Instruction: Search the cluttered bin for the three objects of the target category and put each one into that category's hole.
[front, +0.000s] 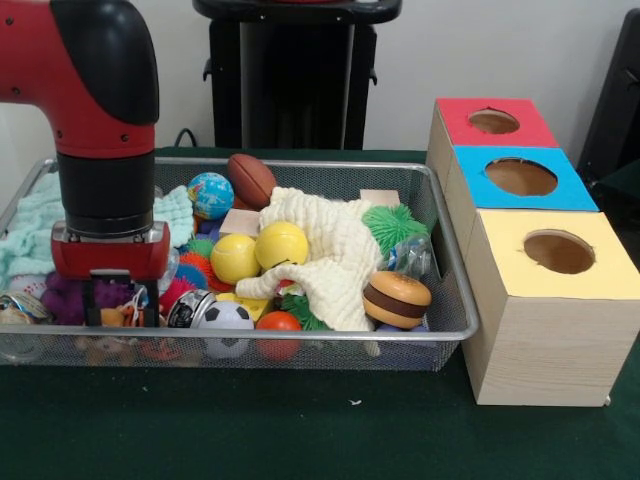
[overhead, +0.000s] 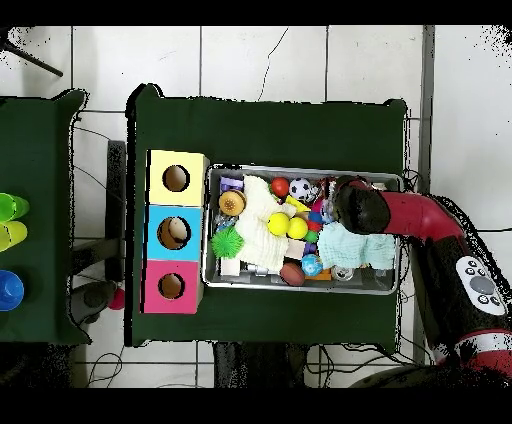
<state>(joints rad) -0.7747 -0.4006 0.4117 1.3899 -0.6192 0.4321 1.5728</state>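
The silver wire-mesh bin (front: 300, 165) is full of toys and cloths; it also shows in the overhead view (overhead: 300, 169). My gripper (front: 120, 308) is lowered into the bin's front left corner in the front view, down among the clutter. In the overhead view the arm covers it (overhead: 347, 197). A small orange soft thing (front: 113, 318) shows at its tips; I cannot tell whether it is the striped plush or whether it is held. The tan-brown plush is hidden. The red-faced round hole (front: 493, 121) is on the farthest wooden box, right of the bin (overhead: 171, 286).
The blue-faced hole (front: 520, 177) and the yellow-faced hole (front: 558, 252) sit in front of the red one. In the bin lie a toy burger (front: 396, 299), a cream cloth (front: 330, 250), yellow balls (front: 281, 244), a football (front: 251, 179), a purple spiky ball (front: 65, 297) and a mint cloth (front: 30, 225).
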